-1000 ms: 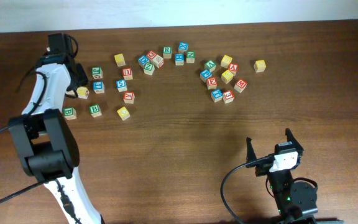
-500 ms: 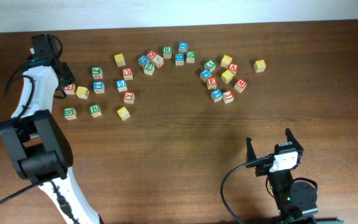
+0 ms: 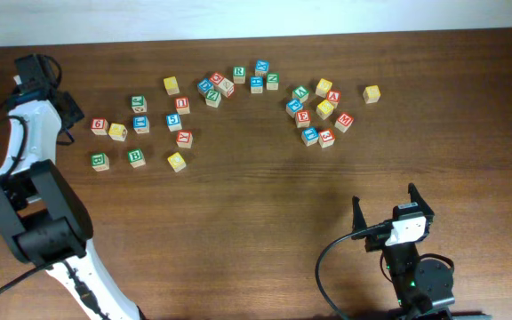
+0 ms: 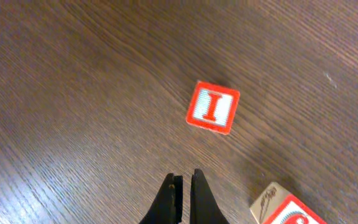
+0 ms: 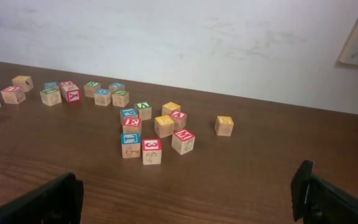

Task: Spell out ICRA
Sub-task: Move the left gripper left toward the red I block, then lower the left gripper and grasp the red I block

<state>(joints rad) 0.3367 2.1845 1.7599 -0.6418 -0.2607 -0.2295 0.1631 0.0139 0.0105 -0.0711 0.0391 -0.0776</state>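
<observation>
The red-faced "I" cube (image 4: 213, 107) lies flat on the table, a short way ahead of my left gripper (image 4: 186, 177), which is shut with nothing between its jaws. Overhead, the left gripper (image 3: 71, 116) sits at the far left. The red cube (image 3: 100, 126) just right of it looks like the "6", and a yellow-faced cube (image 3: 118, 132) touches that cube's right side. The green "R" (image 3: 239, 72) lies in the back middle cluster and the red "A" (image 3: 332, 98) in the right cluster. My right gripper (image 3: 385, 206) (image 5: 185, 186) is open near the front edge, holding nothing.
Another red-faced cube (image 4: 288, 211) shows at the bottom right of the left wrist view. Two green "B" cubes (image 3: 100, 161) (image 3: 136, 157) lie in front of the "6". Several loose cubes spread across the back (image 3: 213, 87) and right (image 3: 314, 111) (image 5: 151, 151).
My left arm has drawn back to the left, away from the cubes, uncovering the red cube beside the yellow one. Its jaws have closed empty. The right arm has not moved.
</observation>
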